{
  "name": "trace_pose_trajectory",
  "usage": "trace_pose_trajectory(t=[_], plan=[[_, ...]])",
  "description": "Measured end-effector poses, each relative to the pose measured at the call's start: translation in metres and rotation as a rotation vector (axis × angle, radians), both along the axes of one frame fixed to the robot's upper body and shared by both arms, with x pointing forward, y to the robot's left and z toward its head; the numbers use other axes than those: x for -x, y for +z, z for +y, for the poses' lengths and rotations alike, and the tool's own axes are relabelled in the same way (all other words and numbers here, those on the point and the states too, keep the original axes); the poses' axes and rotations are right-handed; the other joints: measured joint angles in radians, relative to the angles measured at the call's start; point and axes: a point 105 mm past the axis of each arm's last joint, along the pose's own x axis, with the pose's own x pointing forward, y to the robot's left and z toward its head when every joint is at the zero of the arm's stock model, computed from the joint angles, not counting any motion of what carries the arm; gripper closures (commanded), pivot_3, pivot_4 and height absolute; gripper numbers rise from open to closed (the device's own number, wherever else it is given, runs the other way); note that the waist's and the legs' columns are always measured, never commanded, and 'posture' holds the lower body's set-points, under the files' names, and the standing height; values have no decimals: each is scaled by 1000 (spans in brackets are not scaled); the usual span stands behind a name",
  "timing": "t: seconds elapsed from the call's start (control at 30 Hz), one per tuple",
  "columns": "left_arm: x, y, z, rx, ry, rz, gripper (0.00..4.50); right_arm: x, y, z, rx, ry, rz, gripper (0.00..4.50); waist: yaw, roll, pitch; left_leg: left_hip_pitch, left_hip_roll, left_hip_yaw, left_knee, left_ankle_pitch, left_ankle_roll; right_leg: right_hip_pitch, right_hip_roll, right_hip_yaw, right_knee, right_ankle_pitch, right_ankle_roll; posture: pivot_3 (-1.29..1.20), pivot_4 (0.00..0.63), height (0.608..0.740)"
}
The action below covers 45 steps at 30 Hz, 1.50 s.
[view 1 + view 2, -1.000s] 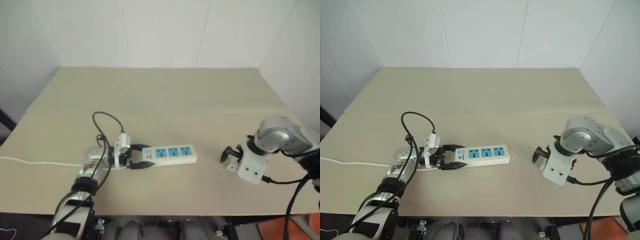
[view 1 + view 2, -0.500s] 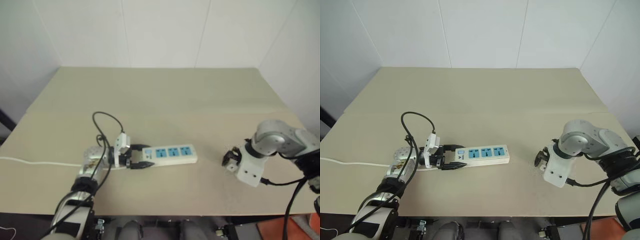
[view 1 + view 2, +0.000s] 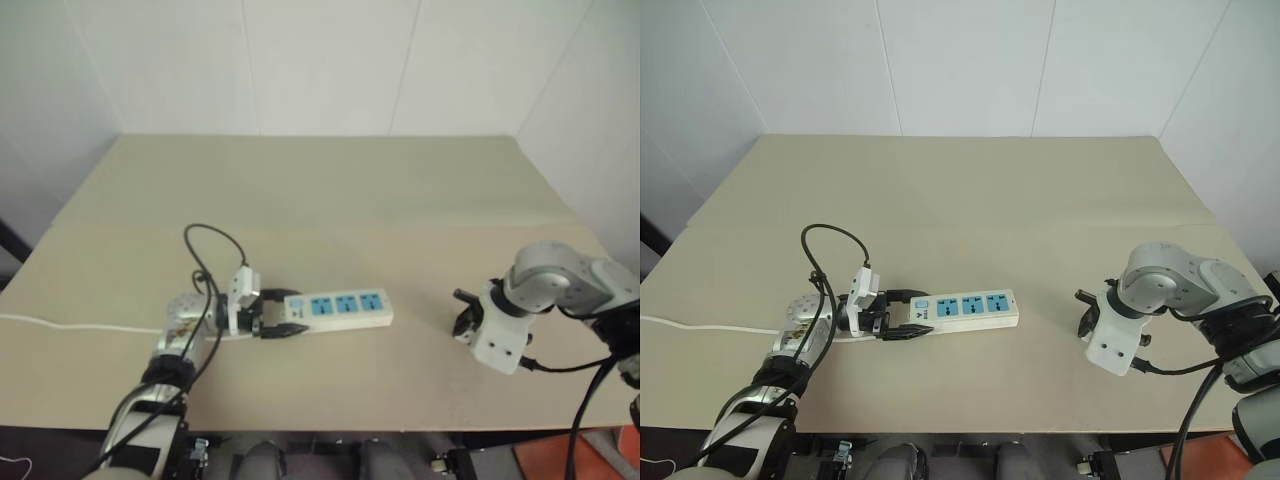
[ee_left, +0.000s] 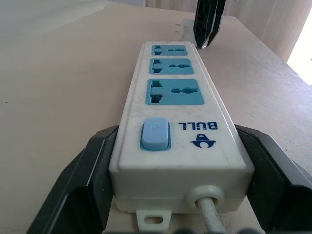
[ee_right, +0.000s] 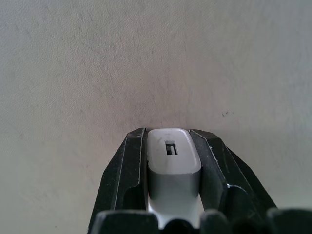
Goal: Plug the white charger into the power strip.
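The right claw (image 5: 173,168) is pointing down at the beige counter (image 3: 330,190) and pinching the white charger (image 5: 171,156) between both black fingers, port end facing outward. The left claw (image 4: 175,170) is lying level, its fingers bracketing the cord end of the power strip (image 3: 338,308) on both sides. The strip is resting flat on the counter, well apart from the charger.

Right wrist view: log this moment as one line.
right pincer: shut on small white plastic charger | left pincer: straddling long white power strip | unplugged
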Motion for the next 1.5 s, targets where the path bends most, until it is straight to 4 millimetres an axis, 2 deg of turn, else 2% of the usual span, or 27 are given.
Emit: trace_pose_trajectory(t=[0.13, 0.2, 0.3, 0.33, 0.4, 0.53, 0.67, 0.8, 1.0, 1.13, 1.5], plan=[[1, 1, -1, 2, -15, 11, 1230, -11, 24, 10, -140, -119, -39, 3380, 1, 0, 0, 0, 0, 0, 0, 0, 0, 0, 0, 0, 0, 0, 0, 0, 150, 740], [3, 1, -2, -1, -29, 11, 1230, -21, 51, 24, -320, -225, -55, 3380, 1, 0, 0, 0, 0, 0, 0, 0, 0, 0, 0, 0, 0, 0, 0, 0, 150, 740], [7, -1, -5, -10, -69, 14, 1230, -28, 82, 41, -548, -318, -32, 3380, 3, 0, 0, -1, 0, 0, 0, 0, 0, 0, 0, 0, 0, 0, 0, 0, 150, 740], [8, -2, -6, -14, -80, 14, 1230, -28, 88, 47, -618, -340, -4, 3380, 4, 0, 0, -1, 0, -1, 0, 0, 0, 0, 0, 0, 0, 0, 0, 0, 150, 740], [10, -3, -7, -23, -106, 3, 1230, -29, 105, 75, -894, -385, 131, 3380, 3, 0, 0, -1, 0, -1, 0, 0, 0, 0, 0, 0, 0, 0, 0, 0, 150, 740], [12, -6, -12, -39, -134, -35, 1230, -18, 120, 106, -1192, -436, 382, 3380, 12, 0, 0, -2, 0, -2, 1, 0, 0, 0, 0, -2, 0, 0, 0, 0, 150, 740], [12, -9, -14, -48, -141, -66, 1230, -7, 105, 129, -1336, -497, 573, 3380, 15, 0, 0, -2, 0, -3, 1, 0, 0, 0, 0, -2, 1, 0, 0, 0, 150, 740], [12, -9, -15, -48, -140, -73, 1230, 0, 96, 144, -1391, -518, 629, 3380, 15, 0, 0, -2, 0, -3, 2, 0, 0, 0, 0, -2, 1, 0, 0, 0, 150, 740], [12, -10, -15, -48, -139, -80, 1230, 4, 88, 154, -1404, -528, 664, 3380, 15, 0, 0, -2, 0, -3, 2, 0, 0, 0, 0, -2, 1, 0, 0, 0, 150, 740], [12, -10, -15, -48, -138, -79, 1230, 7, 77, 165, -1415, -561, 775, 3380, 14, 0, 0, -2, 0, -3, 2, 0, 0, 1, 0, -2, 1, 0, 0, 0, 150, 740], [12, -10, -15, -48, -137, -79, 1230, -5, 51, 174, -1434, -661, 918, 3380, 14, 0, 0, -2, 0, -3, 2, 0, 0, 1, 0, -2, 1, 0, 0, 0, 150, 740]])
